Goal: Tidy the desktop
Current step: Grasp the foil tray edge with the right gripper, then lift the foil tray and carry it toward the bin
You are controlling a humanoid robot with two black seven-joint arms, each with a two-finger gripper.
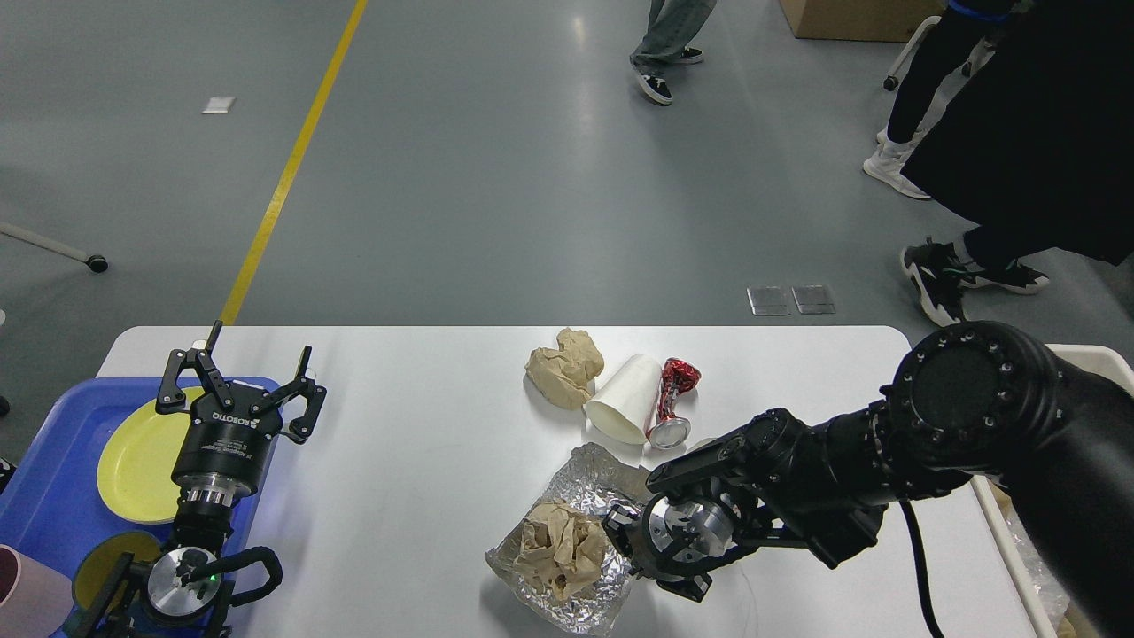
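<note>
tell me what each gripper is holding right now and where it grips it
The left gripper is open over the blue tray and holds nothing. The right gripper is by the foil; its fingers are hidden, so it cannot be told.

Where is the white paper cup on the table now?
In the head view, the white paper cup lies on its side right of centre on the table, between a crumpled brown paper ball and a crushed red can.

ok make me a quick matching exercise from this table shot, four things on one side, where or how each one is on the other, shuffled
Things
1. paper cup
2. red can
3. yellow plate
4. left gripper

States or places
a. on the blue tray
b. open, above the tray edge
c. crushed, right of the cup
d. white, lying on its side

Pairs: 1-d, 2-c, 3-a, 4-b
</note>
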